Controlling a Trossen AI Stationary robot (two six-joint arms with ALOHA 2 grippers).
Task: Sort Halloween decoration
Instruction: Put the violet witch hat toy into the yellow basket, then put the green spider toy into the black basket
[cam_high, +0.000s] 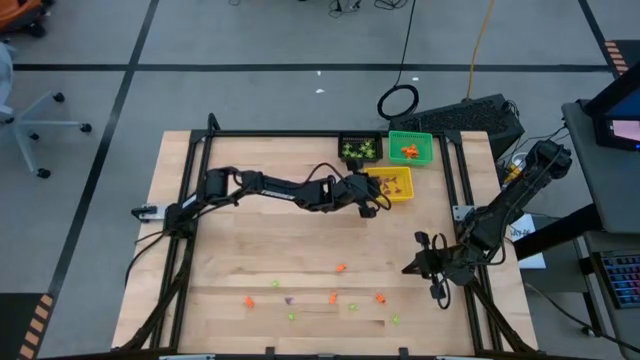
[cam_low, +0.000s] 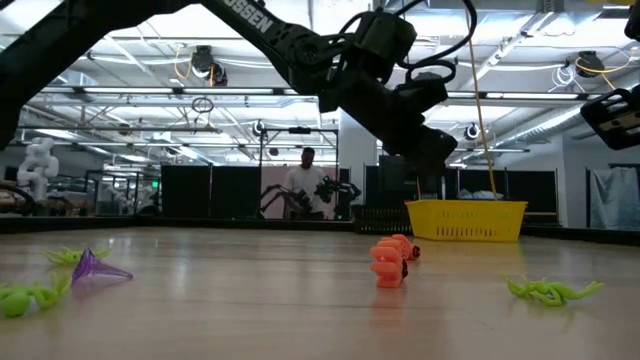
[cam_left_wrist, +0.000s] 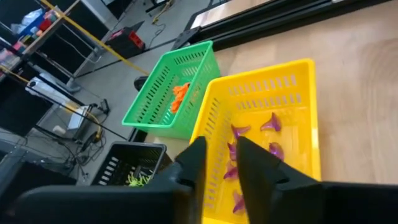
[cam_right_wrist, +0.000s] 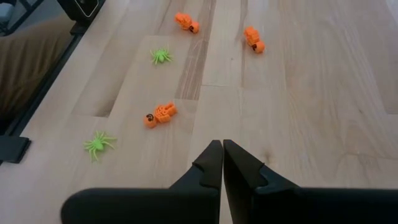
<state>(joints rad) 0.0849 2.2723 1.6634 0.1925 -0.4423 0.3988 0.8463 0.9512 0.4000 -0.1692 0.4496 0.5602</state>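
Bins: three at the far edge of the worktop, right of centre; left bin and right bin side by side, third bin just in front, between them.
Trinkets in bins: some lie in each.
Loose trinkets: scattered along the near edge of the worktop.
Left gripper: over the near-left corner of the third bin.
Right gripper: low over the worktop, right of the loose trinkets.

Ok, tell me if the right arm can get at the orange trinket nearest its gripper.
Probably yes. The right gripper hangs shut over bare wood, and the orange trinket lies just ahead with nothing between; it must open first.
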